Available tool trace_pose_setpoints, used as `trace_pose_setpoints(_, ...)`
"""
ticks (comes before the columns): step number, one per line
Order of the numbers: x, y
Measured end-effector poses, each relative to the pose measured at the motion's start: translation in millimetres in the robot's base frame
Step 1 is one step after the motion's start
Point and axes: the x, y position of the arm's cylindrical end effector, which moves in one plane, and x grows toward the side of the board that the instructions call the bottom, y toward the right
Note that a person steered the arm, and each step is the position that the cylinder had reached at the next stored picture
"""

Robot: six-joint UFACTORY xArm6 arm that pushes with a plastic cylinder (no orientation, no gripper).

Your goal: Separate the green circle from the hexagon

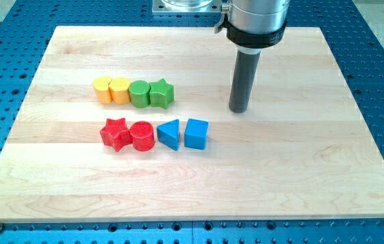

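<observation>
The green circle [139,93] sits in a row of blocks left of the board's middle. It touches the yellow hexagon [119,90] on its left and the green star [161,93] on its right. A yellow heart [102,89] ends the row on the left. My tip [239,110] rests on the board well to the right of this row, apart from every block.
A second row lies below: a red star [115,133], a red circle [142,135], a blue triangle [169,133] and a blue cube [196,133]. The wooden board [300,176] lies on a blue perforated table.
</observation>
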Motion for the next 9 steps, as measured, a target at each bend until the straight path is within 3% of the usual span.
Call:
trace_pose_setpoints(3,1.0,-1.3)
trace_pose_setpoints(7,9.8,-226.6)
trace_pose_setpoints(8,9.8,-228.1)
trace_pose_setpoints(9,-18.7,-217.5)
